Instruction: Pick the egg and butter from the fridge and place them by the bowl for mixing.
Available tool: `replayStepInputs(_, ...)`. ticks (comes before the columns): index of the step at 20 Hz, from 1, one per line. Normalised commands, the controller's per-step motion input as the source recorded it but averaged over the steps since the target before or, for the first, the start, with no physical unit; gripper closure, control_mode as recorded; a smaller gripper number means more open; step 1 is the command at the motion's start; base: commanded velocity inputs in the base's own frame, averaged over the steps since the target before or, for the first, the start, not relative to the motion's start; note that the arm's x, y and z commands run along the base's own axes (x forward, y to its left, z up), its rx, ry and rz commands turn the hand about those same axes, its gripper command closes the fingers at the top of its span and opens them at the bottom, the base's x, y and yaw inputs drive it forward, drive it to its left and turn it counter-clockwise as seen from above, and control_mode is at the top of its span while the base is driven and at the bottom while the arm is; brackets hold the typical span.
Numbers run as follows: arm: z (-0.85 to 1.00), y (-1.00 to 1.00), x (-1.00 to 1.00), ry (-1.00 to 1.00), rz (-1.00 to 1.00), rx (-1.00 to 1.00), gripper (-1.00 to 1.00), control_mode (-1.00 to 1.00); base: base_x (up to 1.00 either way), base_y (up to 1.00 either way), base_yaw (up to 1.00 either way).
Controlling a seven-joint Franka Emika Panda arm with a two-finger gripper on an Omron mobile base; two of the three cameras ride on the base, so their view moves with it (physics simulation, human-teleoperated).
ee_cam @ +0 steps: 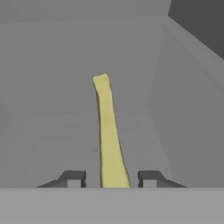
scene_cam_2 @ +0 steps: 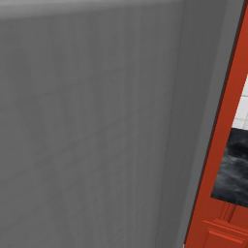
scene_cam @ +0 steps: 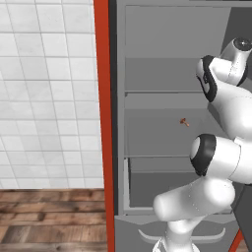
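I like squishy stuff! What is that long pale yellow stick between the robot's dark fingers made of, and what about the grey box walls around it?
The long pale yellow stick looks like soft, matte butter: no shine, slightly wavy edges. That is a guess from its look. The grey fridge walls look like smooth, dull plastic or painted metal: flat, even, without gleam or grain.

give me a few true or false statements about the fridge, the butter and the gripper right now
1. The butter lies between the two fingertips of the gripper. True.
2. The fingertips are pressed tight on the butter. False: a gap shows on each side.
3. The fridge stands open, its grey shelves showing. True.
4. The butter is bright red. False: it is pale yellow.
5. A wooden floor shows left of the fridge. True.
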Motion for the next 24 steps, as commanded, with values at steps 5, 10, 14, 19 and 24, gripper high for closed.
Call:
replayStepInputs(5,0.00,0.00,0.00,0.00,0.00,0.00,1.00,-1.00,0.00,0.00,0.00)
replayStepInputs(10,-0.01,0.02,-0.23,-0.17,0.00,-0.02,1.00,-1.00,0.00,0.00,0.00)
replayStepInputs(14,0.04,0.04,-0.47,-0.38,0.00,-0.07,1.00,-1.00,0.00,0.00,0.00)
replayStepInputs(19,0.00,0.02,-0.08,0.00,0.00,0.00,1.00,-1.00,0.00,0.00,0.00)
replayStepInputs(24,0.13,0.44,-0.82,-0.10,0.07,0.00,1.00,-1.00,0.00,0.00,0.00)
